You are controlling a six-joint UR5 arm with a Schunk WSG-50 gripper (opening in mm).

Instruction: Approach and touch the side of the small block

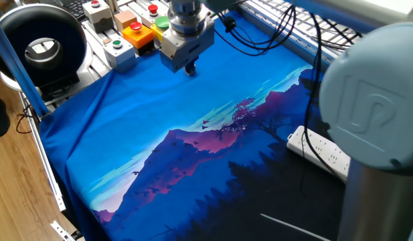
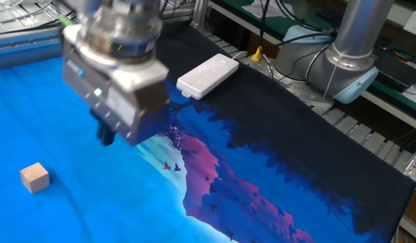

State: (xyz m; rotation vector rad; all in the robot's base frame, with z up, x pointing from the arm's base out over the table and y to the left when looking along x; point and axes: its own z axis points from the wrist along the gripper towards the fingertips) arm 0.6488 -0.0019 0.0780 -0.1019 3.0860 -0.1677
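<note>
While the tiny tan wooden cube (image 2: pixel 34 177) sits flat on the blue printed cloth (image 2: pixel 52 216), no long axis, the grey gripper's (image 2: pixel 105 138) jaws are nearly closed.

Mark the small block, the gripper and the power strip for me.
small block (image 2: pixel 34 177): the other fixed view, its front face.
gripper (image 2: pixel 106 138): the other fixed view, at the dark fingertips.
power strip (image 2: pixel 208 75): the other fixed view, middle of its white top.
</note>
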